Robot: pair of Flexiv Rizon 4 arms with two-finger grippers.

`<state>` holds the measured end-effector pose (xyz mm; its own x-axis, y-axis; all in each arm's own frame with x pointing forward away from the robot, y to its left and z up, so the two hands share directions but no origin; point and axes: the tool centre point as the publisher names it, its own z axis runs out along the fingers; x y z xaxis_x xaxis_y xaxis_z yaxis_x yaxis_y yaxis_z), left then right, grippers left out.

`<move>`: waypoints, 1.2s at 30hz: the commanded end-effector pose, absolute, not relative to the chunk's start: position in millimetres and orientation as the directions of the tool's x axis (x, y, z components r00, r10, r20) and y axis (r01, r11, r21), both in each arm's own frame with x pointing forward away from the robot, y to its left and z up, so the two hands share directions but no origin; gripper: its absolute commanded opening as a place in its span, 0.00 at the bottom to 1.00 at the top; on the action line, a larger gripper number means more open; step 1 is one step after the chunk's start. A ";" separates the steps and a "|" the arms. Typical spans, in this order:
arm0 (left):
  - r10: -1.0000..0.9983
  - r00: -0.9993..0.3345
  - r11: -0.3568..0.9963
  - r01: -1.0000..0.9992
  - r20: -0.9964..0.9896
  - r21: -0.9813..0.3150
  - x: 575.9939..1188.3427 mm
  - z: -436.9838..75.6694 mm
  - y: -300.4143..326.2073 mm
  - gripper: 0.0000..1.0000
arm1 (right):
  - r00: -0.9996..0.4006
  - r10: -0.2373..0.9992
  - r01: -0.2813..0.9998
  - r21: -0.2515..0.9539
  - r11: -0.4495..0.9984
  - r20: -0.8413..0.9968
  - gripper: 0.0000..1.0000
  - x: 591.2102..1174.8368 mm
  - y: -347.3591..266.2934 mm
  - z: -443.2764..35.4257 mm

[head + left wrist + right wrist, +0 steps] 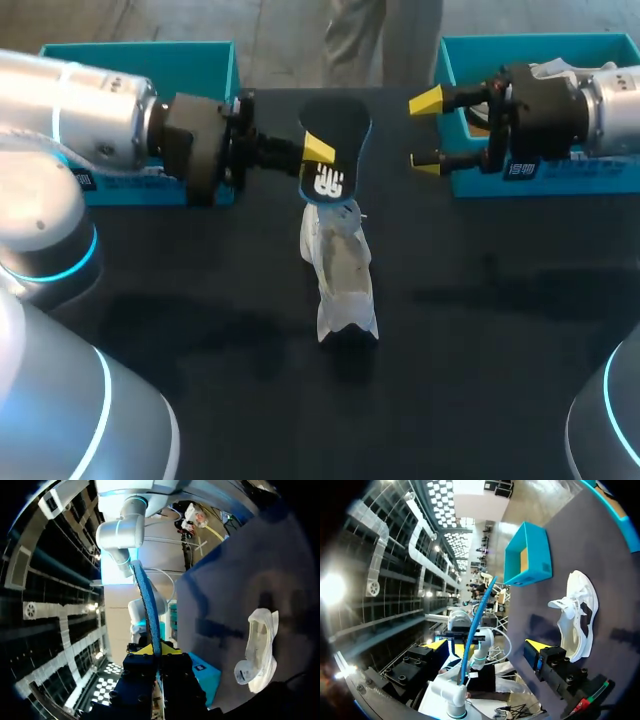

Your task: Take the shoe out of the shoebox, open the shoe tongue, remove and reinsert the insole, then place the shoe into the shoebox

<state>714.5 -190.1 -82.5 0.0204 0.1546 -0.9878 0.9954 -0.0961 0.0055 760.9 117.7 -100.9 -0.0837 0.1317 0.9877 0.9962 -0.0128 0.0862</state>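
The left claw (324, 150) is clamped shut on the insole (340, 122), one yellow tip against its dark face. It holds the insole in the air above the far middle of the table (480, 330). From the left wrist, the insole (149, 610) stands edge-on, pinched between that claw's (159, 650) fingers.

The right claw (428, 132) hangs just beside the insole with its fingers wide apart, gripping nothing. The right wrist view shows that claw (487, 647) spread, with the insole's blue edge (477, 625) ahead of it.

The white shoe (342, 275) lies at the middle of the table, under the insole's lower end. One teal box (205, 60) sits at the far left corner. A second teal box (455, 60) sits at the far right corner.
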 end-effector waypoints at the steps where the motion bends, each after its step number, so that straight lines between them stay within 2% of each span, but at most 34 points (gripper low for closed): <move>1: 0.111 0.056 -0.096 0.994 -0.992 0.045 713.3 -96.3 -198.5 0.00 | -0.084 0.128 0.996 0.084 0.004 0.988 1.00 766.2 120.9 -102.1; 10: 0.125 0.149 -0.042 0.989 -0.981 0.145 717.5 -113.6 -211.5 0.00 | -0.100 0.118 0.994 0.093 0.062 0.988 1.00 774.8 135.0 -100.9; 21: 0.144 0.129 0.026 0.991 -0.981 0.134 724.9 -115.4 -231.1 0.00 | -0.103 0.114 0.990 0.090 0.113 0.988 1.00 781.4 150.5 -103.9; 25: 0.156 0.135 0.022 0.990 -0.979 0.140 725.5 -116.5 -233.4 0.00 | -0.090 0.117 0.990 0.076 0.117 0.989 0.78 780.6 153.6 -106.9; 30: 0.156 0.135 0.029 0.990 -0.978 0.141 729.4 -115.5 -236.8 0.00 | -0.078 0.114 0.991 0.065 0.118 0.990 0.69 777.6 156.3 -110.1; 34: 0.156 0.140 0.026 0.989 -0.978 0.146 732.7 -114.5 -239.2 0.00 | -0.073 0.109 0.991 0.059 0.118 0.991 0.53 776.1 158.0 -111.8; 36: 0.158 0.145 0.023 0.988 -0.977 0.151 734.5 -114.3 -240.1 0.00 | -0.071 0.109 0.991 0.058 0.117 0.992 0.49 775.6 158.3 -112.3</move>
